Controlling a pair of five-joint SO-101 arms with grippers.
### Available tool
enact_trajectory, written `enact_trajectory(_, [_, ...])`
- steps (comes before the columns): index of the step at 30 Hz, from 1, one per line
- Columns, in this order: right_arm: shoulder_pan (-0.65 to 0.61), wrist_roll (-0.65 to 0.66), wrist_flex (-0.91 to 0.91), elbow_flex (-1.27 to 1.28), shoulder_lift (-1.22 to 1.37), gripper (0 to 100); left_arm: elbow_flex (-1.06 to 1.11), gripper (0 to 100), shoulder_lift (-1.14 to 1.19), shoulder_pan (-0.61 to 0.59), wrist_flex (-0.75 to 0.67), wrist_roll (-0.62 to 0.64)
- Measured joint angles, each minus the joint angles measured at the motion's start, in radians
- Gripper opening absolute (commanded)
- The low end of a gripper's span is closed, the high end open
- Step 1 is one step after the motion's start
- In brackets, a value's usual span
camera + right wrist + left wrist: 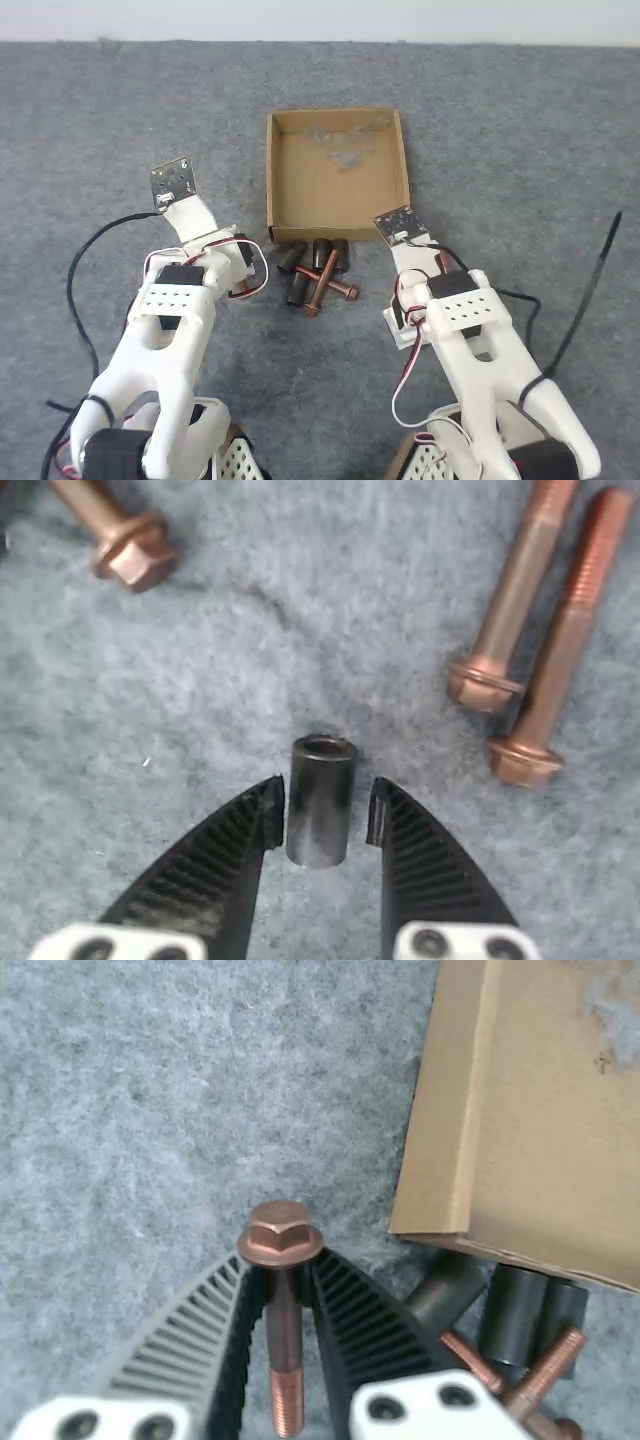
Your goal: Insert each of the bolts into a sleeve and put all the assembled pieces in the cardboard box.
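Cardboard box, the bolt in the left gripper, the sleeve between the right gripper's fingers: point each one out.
cardboard box (320, 195), high view, on the bare floor inside it.
bolt (282, 1232), left wrist view, on its hexagonal head.
sleeve (320, 805), right wrist view, on its dark side wall.

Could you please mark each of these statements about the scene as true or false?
1. The left gripper is shut on a copper bolt. True.
2. The cardboard box already holds assembled pieces. False: the high view shows no bolt or sleeve inside it.
3. A black sleeve sits between the fingers of the right gripper. True.
4. The bolt in the left gripper has a sleeve on it. False: its shank is bare.
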Motion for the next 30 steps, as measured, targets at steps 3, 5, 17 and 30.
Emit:
enact_trajectory(3, [-0.038, 0.044, -0.008, 0.028, 0.000, 12.4, 0.000, 1, 0.000, 0.000, 0.000, 0.000])
enact_trajectory(5, [-0.049, 0.057, -0.037, 0.051, 0.000, 12.3, 0.000, 1, 0.000, 0.000, 0.000, 0.000])
enact_trajectory(17, [-0.058, 0.069, -0.095, 0.091, -0.006, 0.0, 0.000, 1, 0.000, 0.000, 0.000, 0.000])
enact_trajectory(30, [-0.058, 0.072, 0.054, -0.032, -0.006, 0.6, 0.000, 1, 0.000, 0.000, 0.000, 0.000])
